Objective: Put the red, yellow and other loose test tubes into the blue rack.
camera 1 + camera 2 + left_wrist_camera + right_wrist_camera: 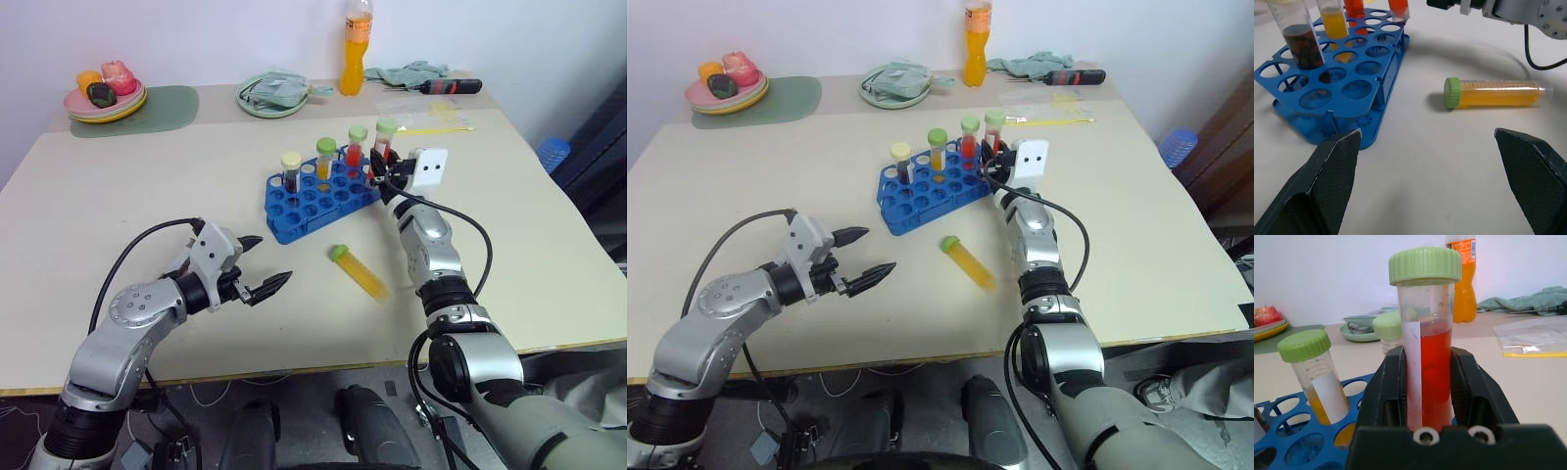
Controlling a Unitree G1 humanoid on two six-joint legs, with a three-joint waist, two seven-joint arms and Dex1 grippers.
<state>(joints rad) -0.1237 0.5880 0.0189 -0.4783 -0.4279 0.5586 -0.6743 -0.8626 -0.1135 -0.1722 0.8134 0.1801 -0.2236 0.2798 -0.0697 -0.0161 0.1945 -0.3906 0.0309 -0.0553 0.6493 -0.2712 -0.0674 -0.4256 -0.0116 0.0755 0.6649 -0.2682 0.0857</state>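
I have the red tube point(1428, 362) clamped upright in my right pincer point(384, 168), green cap on top, red liquid filling it to roughly two thirds, and it stands at the far right corner of the blue rack point(318, 201); from the head views I cannot tell whether its foot is already in a hole or hovering just above one; so I judge the step in hand to be seating this tube, and the next move calls for keeping it vertical over a free hole, lowering it until it bottoms out, and only then letting go and backing off without brushing the neighbours; beside it in the rack stand three more tubes along the far row: another red one with a green cap point(356, 145), a yellow one with a green cap point(325, 159), and a dark, near-black one with a pale yellow cap point(291, 171); most holes nearer me look free; one loose tube is left, the yellow tube point(359, 271) with a green cap, lying on its side on the table point(118, 225) just in front of the rack and apart from it; my left pincer point(253, 266) hangs spread wide and holding nothing, aimed toward that lying tube but well short of it; I reckon the task is close to done, with this placement and one more pick remaining.
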